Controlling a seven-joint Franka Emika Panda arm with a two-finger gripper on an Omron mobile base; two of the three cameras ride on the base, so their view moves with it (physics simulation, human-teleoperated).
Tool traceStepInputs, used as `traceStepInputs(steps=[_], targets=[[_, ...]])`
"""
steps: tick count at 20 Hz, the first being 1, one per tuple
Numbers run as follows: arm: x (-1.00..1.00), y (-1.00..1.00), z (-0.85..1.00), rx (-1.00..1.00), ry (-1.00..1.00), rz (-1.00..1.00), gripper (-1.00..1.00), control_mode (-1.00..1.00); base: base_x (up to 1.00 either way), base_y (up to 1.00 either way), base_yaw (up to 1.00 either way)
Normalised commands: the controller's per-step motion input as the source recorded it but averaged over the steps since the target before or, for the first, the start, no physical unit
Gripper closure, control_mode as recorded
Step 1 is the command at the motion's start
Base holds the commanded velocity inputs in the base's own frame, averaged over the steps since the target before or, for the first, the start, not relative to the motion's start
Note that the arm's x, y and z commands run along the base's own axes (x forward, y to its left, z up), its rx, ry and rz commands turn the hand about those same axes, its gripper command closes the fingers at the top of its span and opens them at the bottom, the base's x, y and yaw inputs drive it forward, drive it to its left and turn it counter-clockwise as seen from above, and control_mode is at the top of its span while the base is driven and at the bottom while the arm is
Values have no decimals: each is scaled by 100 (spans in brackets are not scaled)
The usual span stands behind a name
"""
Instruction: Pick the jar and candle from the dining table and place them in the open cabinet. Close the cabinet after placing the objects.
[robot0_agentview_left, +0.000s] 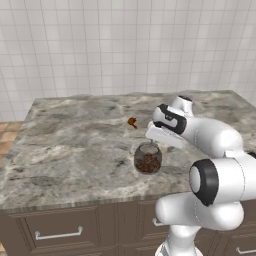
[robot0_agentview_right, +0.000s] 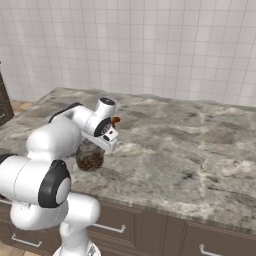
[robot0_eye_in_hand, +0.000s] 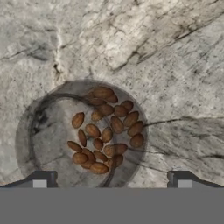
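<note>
The jar (robot0_agentview_left: 147, 158), squat clear glass with brown lumpy contents, stands upright on the dining table (robot0_agentview_left: 70, 150) near its front edge. My gripper (robot0_agentview_left: 152, 141) hangs just above it, pointing down, open, with nothing between the fingers. From the right base view the jar (robot0_agentview_right: 90, 159) sits below and slightly left of the gripper (robot0_agentview_right: 100, 146). Looking down from the hand, the jar's mouth (robot0_eye_in_hand: 83, 135) lies left of centre between my spread fingertips, gripper (robot0_eye_in_hand: 111, 181). The cabinet is out of view.
The candle, a small orange-brown lump (robot0_agentview_left: 132, 122), lies on the marble just behind the jar, also lump (robot0_agentview_right: 116, 120). Dark wooden drawer fronts with silver handles (robot0_agentview_left: 57, 232) run under the table's front edge. A white tiled wall stands behind the table.
</note>
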Motion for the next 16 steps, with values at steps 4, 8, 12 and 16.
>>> traceStepInputs(steps=[4, 8, 12, 16], targets=[[17, 0, -13, 0, 3, 0, -100, -100, 0, 0, 0], [19, 0, -13, 0, 1, 0, -100, -100, 0, 0, 0], [23, 0, -12, 0, 3, 0, -100, -100, 0, 0, 0], [22, 0, -16, 0, 3, -1, -100, -100, 0, 0, 0]])
